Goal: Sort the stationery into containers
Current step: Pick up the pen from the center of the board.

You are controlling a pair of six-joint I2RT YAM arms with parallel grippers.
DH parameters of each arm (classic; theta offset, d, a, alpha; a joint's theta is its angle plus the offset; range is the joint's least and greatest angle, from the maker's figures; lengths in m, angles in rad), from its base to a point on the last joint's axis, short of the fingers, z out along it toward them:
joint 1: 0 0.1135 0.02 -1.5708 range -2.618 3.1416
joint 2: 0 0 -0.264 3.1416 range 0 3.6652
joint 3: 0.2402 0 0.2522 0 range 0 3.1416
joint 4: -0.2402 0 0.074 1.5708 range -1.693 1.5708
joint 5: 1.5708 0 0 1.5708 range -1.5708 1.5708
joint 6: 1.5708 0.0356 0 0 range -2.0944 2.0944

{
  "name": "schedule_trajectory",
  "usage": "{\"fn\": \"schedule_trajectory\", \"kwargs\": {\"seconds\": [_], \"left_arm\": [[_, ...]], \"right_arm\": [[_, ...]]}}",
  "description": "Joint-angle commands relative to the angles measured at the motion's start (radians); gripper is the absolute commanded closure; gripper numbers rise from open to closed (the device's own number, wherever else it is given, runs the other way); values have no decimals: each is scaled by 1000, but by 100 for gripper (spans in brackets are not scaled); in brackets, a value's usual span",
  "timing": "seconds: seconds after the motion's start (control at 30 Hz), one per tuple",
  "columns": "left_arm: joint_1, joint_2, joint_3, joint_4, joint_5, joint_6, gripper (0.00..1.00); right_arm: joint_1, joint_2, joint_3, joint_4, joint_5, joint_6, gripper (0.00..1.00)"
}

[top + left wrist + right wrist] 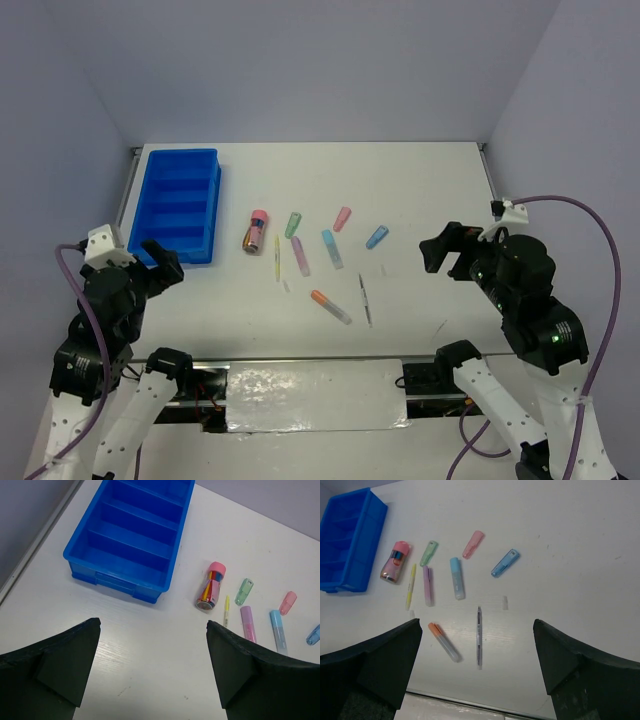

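White desk (430, 180). Blue tray (212, 210) at far-left corner, long side along the left edge. Left gripper (152, 625) by the tray's near end, right gripper (476, 622) toward the right edge; both released, jaws wide. Loose mid-desk, right of tray: tube (257, 232), six pastel markers (331, 249), yellow pen (277, 258), dark pen (365, 300).

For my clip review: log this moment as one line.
phase: before first pick | tray: empty | stationery: all loose on table right of tray | left fingers: open, empty | right fingers: open, empty
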Motion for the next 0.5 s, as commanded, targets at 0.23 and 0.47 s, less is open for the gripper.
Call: {"fn": "schedule_trajectory", "kwargs": {"seconds": [0.23, 0.47], "left_arm": [[-1, 53, -12, 64, 32, 7, 1], [-3, 114, -15, 69, 63, 18, 1]], "right_arm": [[10, 170, -34, 92, -43, 41, 0], [323, 425, -80, 106, 205, 146, 0]]}}
